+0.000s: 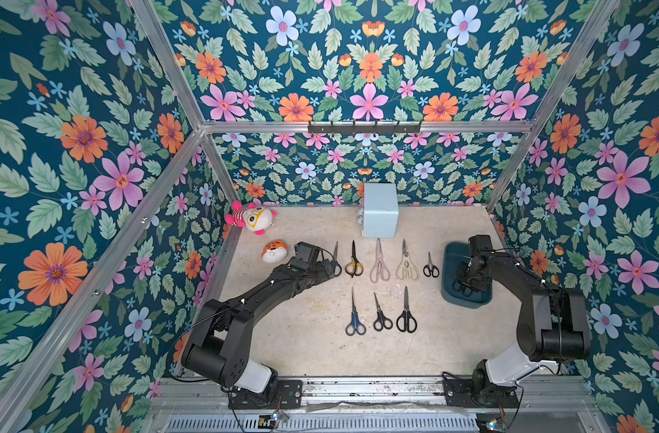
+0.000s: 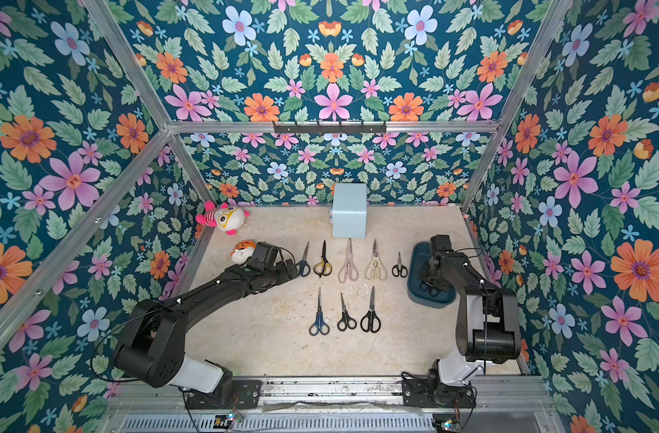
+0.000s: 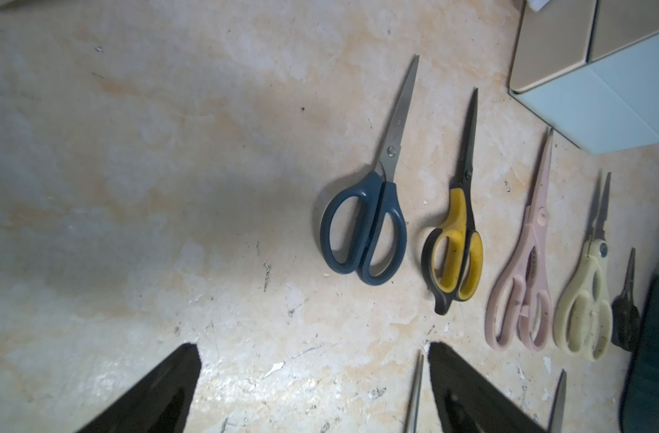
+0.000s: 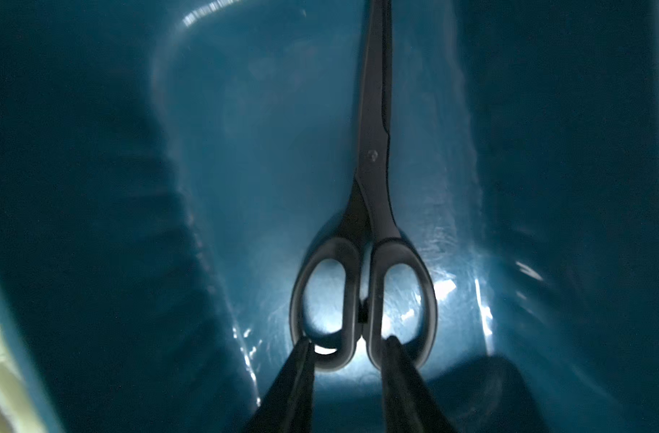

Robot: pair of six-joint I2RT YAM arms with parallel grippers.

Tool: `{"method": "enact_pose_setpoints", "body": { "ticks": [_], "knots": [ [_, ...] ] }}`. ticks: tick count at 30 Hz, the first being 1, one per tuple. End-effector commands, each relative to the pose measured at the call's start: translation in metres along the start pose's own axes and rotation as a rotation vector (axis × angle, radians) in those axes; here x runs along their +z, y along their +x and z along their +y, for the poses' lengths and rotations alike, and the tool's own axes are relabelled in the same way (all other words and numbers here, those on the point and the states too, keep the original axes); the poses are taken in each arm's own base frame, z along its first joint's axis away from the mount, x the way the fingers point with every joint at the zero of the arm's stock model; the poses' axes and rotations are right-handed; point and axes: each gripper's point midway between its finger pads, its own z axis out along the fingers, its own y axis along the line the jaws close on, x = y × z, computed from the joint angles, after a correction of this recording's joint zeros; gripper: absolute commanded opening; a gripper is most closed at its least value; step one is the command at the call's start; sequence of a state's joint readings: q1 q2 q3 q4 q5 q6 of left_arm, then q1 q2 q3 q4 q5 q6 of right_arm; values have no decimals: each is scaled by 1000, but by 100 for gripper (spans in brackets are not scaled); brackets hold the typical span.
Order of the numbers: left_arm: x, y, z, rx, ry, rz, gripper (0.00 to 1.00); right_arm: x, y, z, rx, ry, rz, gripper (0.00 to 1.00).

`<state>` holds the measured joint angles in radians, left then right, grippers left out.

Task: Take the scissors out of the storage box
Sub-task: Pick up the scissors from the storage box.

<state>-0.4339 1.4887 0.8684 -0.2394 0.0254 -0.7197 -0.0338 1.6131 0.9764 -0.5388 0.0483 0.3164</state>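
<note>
Black scissors (image 4: pixel 373 157) flat in the storage box (image 4: pixel 95 187), handle loops under the right gripper's (image 4: pixel 348 342) part-open jaws.

Eight scissors (image 1: pixel 379 256) lie outside the storage box (image 1: pixel 452 262).

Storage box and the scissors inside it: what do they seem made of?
The storage box looks like glossy teal plastic: smooth rounded walls with bright glare. Its scissors seem to have dark matte metal blades with a pivot screw, and black matte handles, probably plastic.

Beige tabletop (image 1: pixel 320 352): scissors (image 1: pixel 379 262), storage box (image 1: pixel 466 301), plush toys (image 1: pixel 253 219), pale cube (image 1: pixel 380 212).
</note>
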Motion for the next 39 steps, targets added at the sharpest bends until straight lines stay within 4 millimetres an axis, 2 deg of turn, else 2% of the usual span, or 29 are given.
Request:
{"method": "enact_pose_setpoints", "body": {
  "ticks": [1, 4, 5, 10, 16, 27, 33, 35, 39],
  "knots": [
    [-1, -1, 0, 5, 2, -3, 99, 4, 2, -3, -28, 22, 15, 35],
    [-2, -1, 0, 7, 1, -6, 99, 5, -7, -3, -30, 33, -4, 35],
    [-2, -1, 1, 8, -2, -7, 99, 13, -5, -4, -36, 48, 16, 35],
    [-5, -2, 3, 11, -13, -16, 99, 22, -7, -8, -47, 82, 33, 35],
    [-5, -2, 4, 12, -16, -20, 99, 27, 0, -13, -44, 82, 46, 35],
    [-5, -4, 2, 16, -19, -15, 99, 54, 20, -15, -33, 29, 118, 34],
    [-7, -5, 3, 11, -18, -19, 99, 61, 27, -14, -33, 17, 153, 17],
    [-7, -5, 3, 10, -18, -20, 99, 62, 29, -14, -34, 11, 160, 9],
    [-8, -6, 2, 10, -14, -23, 99, 60, 30, -13, -44, 5, 161, 0]
  ]
}}
